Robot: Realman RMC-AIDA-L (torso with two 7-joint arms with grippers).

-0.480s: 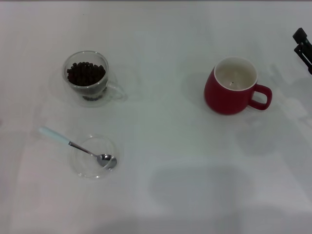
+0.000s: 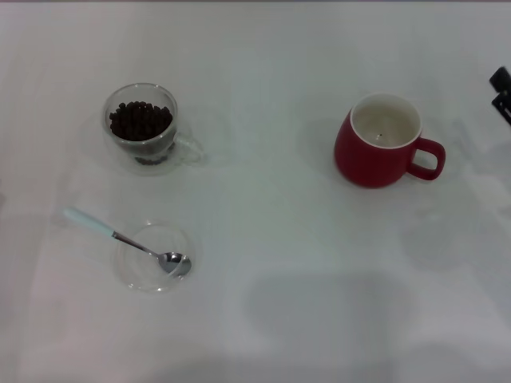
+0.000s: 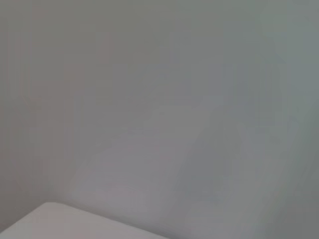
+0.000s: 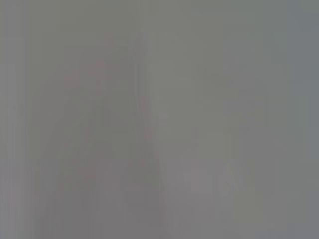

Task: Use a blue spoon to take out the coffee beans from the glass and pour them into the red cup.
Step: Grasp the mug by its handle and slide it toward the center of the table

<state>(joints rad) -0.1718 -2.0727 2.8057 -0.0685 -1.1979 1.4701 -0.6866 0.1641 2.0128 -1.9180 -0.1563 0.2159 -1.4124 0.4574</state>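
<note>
In the head view the glass (image 2: 144, 125) stands at the back left, filled with dark coffee beans (image 2: 140, 120). The blue spoon (image 2: 128, 240) lies in front of it, its metal bowl resting in a shallow clear dish (image 2: 153, 257) and its pale blue handle pointing to the back left. The red cup (image 2: 382, 141) stands at the right, handle to the right, with one dark speck inside. A dark part of my right gripper (image 2: 502, 94) shows at the right edge, clear of the cup. My left gripper is out of view. Both wrist views show blank pale surface, the left one also a white rounded corner at the bottom left.
The white table (image 2: 263, 239) carries nothing else in view. A soft shadow lies on it at the front middle.
My right gripper has drawn back toward the right edge, so less of it shows. The glass, spoon, dish and cup have not moved.
</note>
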